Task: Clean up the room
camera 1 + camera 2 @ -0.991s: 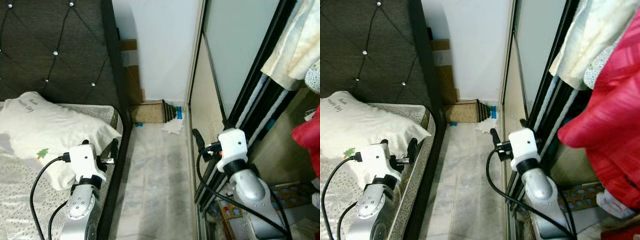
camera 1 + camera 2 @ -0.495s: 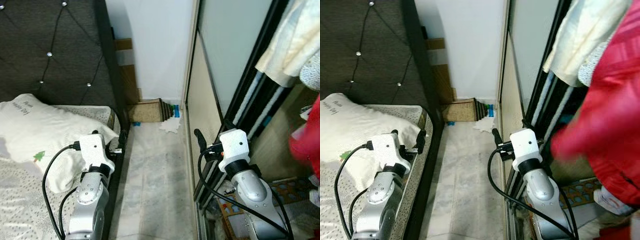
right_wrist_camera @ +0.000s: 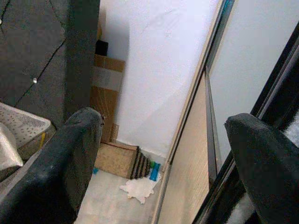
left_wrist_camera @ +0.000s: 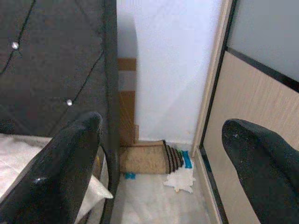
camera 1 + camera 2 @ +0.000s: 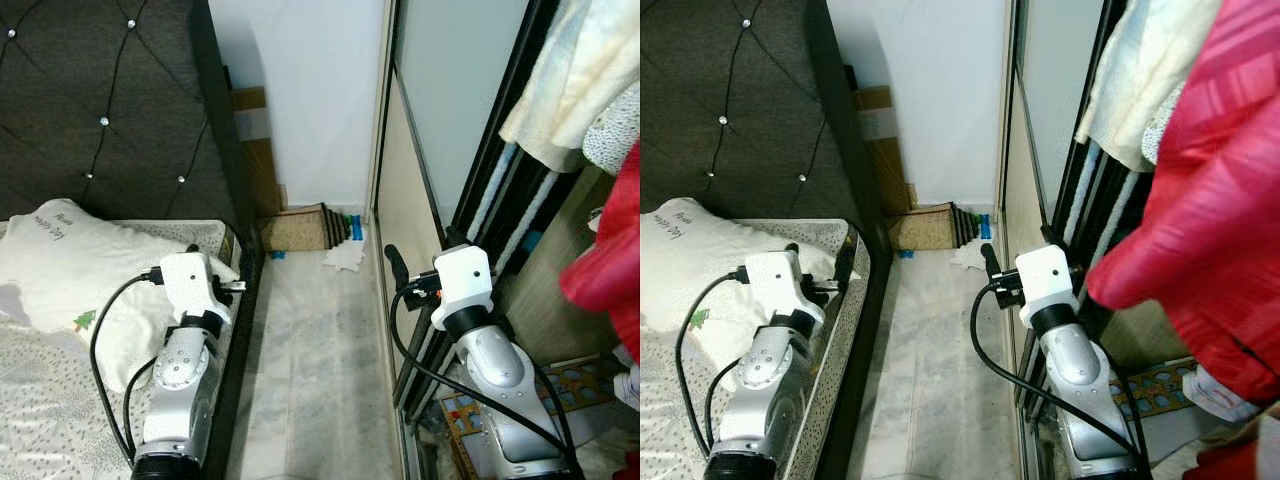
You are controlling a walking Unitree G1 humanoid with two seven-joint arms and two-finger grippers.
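Tufted matt headboard (image 5: 100, 100); glossy marble floor (image 5: 310, 360); cloth pillow (image 5: 70, 260).

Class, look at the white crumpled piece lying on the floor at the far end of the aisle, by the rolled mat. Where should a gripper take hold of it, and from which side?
Probably from above, pinching a raised fold near the middle of the white crumpled piece. It lies low and flat on the floor, so a sideways approach offers little edge. The rolled mat and wardrobe door crowd its far sides, leaving the aisle side free.

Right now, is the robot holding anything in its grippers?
No. The left gripper and the right gripper are both open, with nothing between their fingers.
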